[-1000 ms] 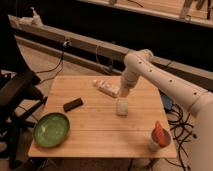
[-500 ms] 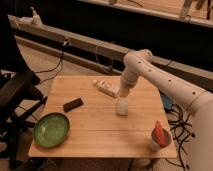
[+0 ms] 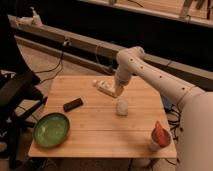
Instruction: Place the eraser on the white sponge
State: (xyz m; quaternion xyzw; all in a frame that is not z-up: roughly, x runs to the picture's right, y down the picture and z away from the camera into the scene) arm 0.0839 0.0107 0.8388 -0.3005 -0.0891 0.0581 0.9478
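The eraser (image 3: 73, 104), a small flat black bar, lies on the left part of the wooden table (image 3: 95, 135). A whitish block, the white sponge (image 3: 122, 107), sits near the table's middle right. My gripper (image 3: 115, 91) hangs from the white arm at the back of the table, above and just behind the sponge, well right of the eraser. It sits next to a white oblong object (image 3: 103, 87) lying at the back.
A green bowl (image 3: 51, 129) stands at the front left corner. A cup with an orange-red item (image 3: 159, 136) stands at the front right. A black chair (image 3: 15, 100) is left of the table. Cables and a rail run behind.
The arm has shifted slightly; the gripper stays near the white oblong object at the back. The eraser, sponge and bowl have not moved.
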